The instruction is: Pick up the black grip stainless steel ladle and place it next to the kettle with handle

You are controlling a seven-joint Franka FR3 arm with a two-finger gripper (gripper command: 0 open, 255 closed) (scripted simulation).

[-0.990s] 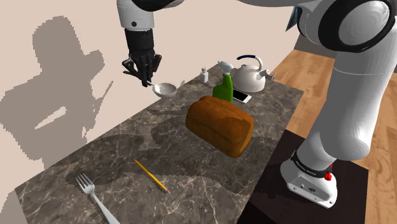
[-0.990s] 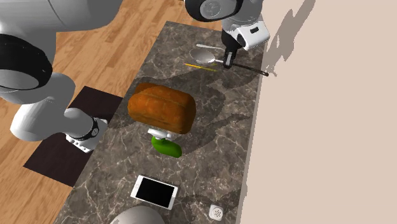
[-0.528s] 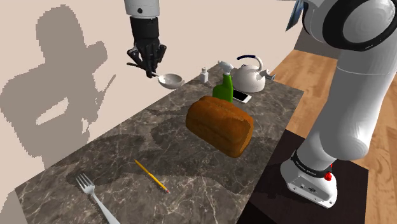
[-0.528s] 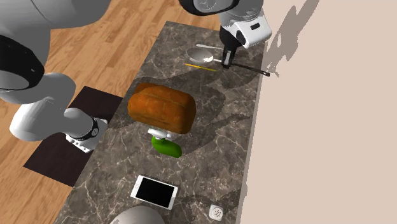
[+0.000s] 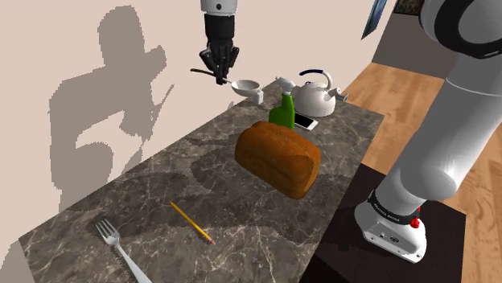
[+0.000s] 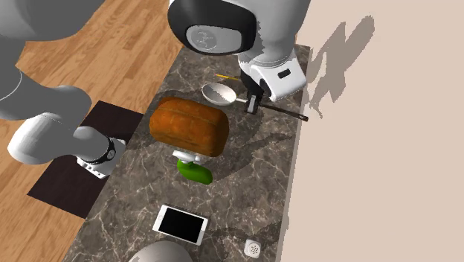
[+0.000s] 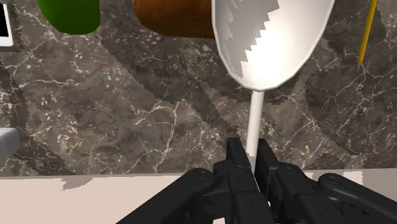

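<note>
**Steel ladle (image 5: 245, 84) held high, kettle (image 5: 315, 96) far along the counter (image 5: 153, 189)**

From where I stand, the gripper (image 5: 219, 68) has its black fingers (image 7: 236, 162) pinched on the ladle's thin stem, and the ladle hangs well above the stone. Its pale bowl juts out ahead of the fingertips toward the counter's open edge. The dark grip trails behind them toward the wall (image 5: 64, 48), so the long axis runs crosswise to the counter.

The kettle sits well apart from the gripper and lower, off to the side of that axis. It is down the counter's length, past the bread (image 5: 277, 157) and the green bottle (image 5: 282, 112), with a phone (image 5: 306, 122) just beside it.

I'd judge the carry has to go sideways to the ladle's own length, then down beside the kettle. The bowl will need keeping off the bottle on the way.
</note>
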